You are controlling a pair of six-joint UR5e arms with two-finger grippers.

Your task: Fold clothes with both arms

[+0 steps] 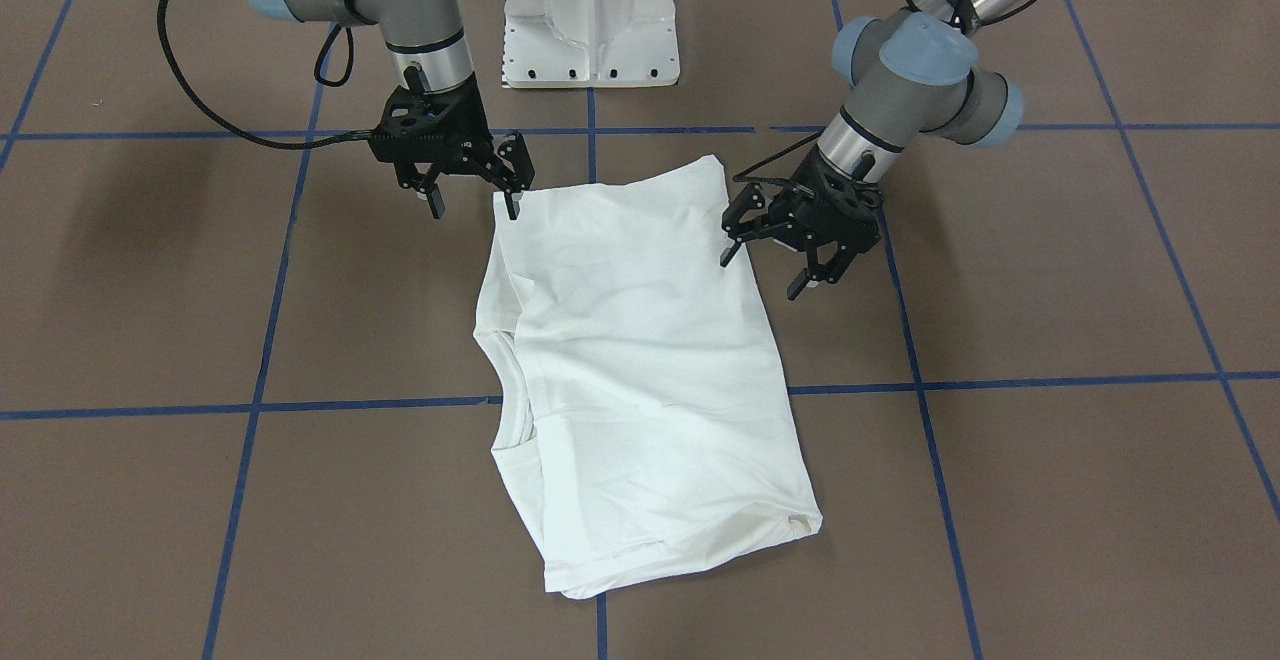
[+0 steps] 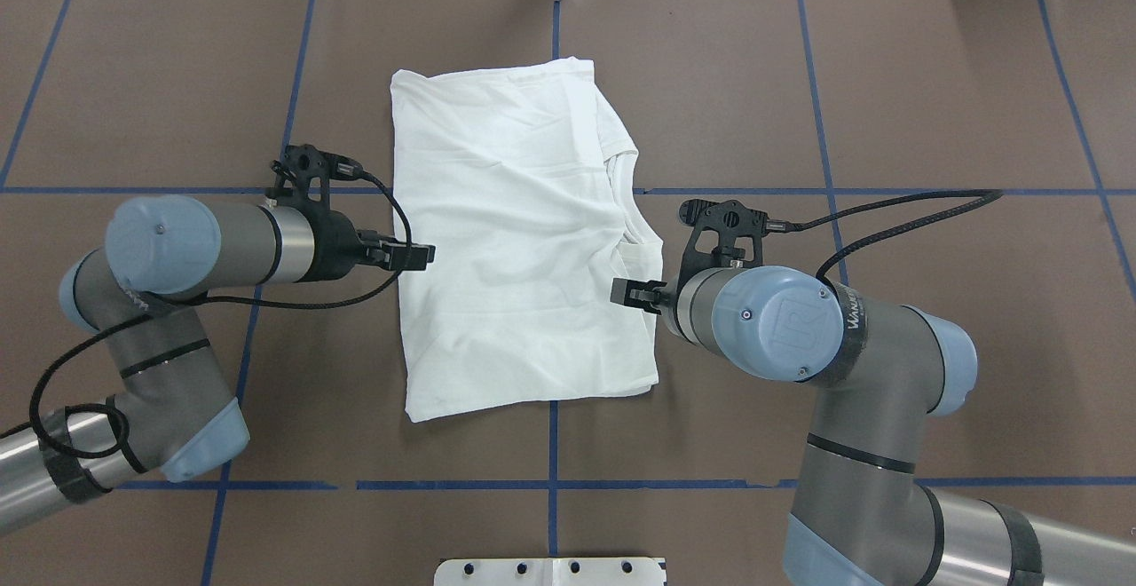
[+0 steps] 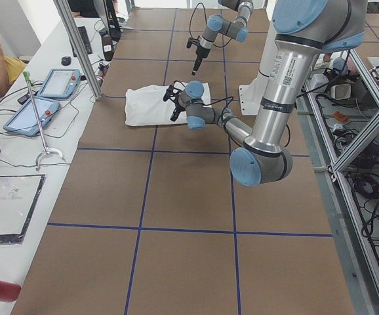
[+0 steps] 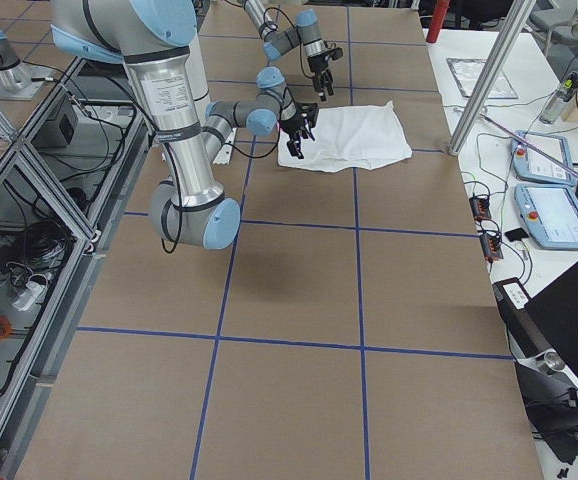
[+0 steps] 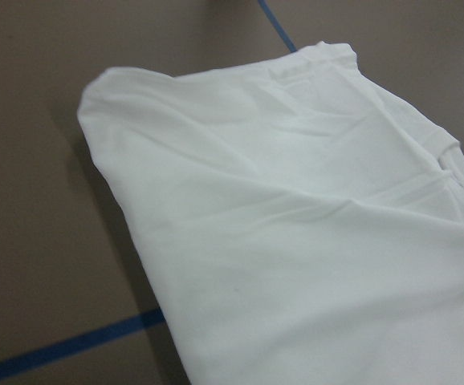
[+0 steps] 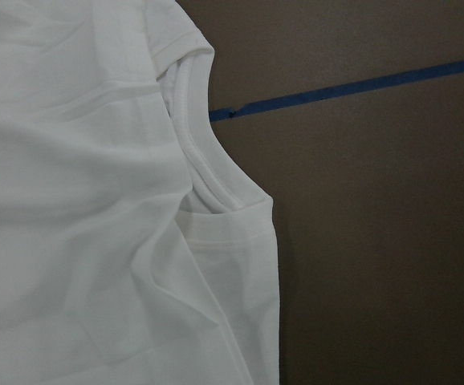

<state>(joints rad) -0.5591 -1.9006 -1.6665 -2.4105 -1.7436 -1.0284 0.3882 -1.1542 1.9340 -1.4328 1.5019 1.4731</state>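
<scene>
1. The white fabric T-shirt (image 2: 515, 240), folded, lies centre-frame in the overhead view on the brown blue-taped table (image 2: 799, 106), with its long axis running top to bottom.
2. The black two-finger left gripper (image 2: 417, 255) flanks its left edge and the black right gripper (image 2: 626, 291) its collar-side right edge, both equally near.
3. Both claws are spread and empty; their tips hover above the cloth.

Brown table (image 2: 932, 80) with blue tape grid (image 2: 444, 484), a folded white T-shirt (image 2: 506, 240) flat on its middle
</scene>
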